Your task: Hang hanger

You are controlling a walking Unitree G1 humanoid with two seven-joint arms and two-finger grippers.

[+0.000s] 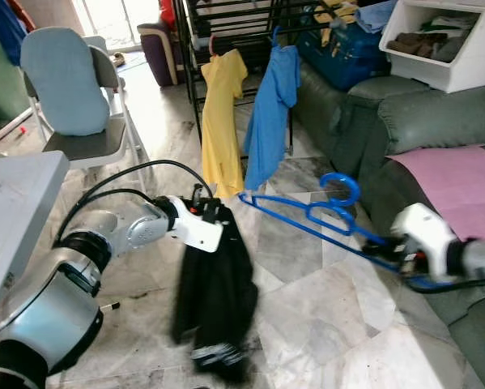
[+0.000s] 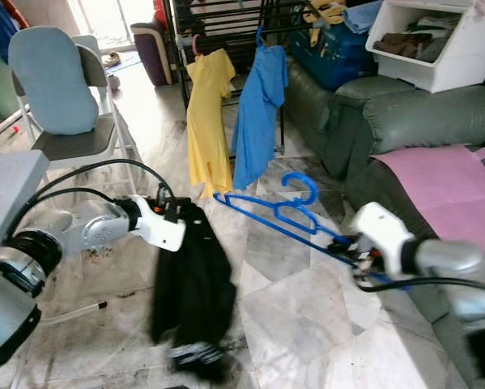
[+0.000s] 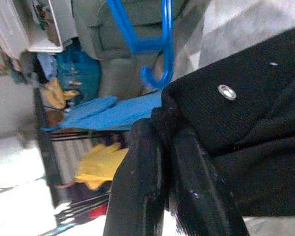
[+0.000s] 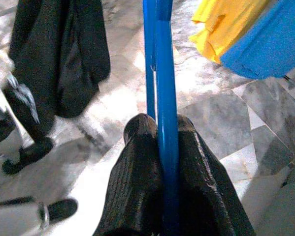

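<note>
Marble floor tiles (image 1: 307, 300) spread underfoot. The left gripper (image 1: 208, 212) pinched a black garment (image 1: 216, 296) that hung limp; the right gripper (image 1: 397, 258) clamped the blue hanger (image 1: 307, 212), held above the floor beside the green sofa (image 1: 420, 121). Beyond, a yellow shirt (image 1: 220, 121) and blue shirt (image 1: 273, 105) draped from the black rack (image 1: 226, 24), near a folding chair (image 1: 72, 89).

My head cameras are looking forward and down at the marble floor (image 1: 307, 308). My wrist cameras are peering closely along my fingers; all views are sharing the blue hanger (image 1: 307, 212).
</note>
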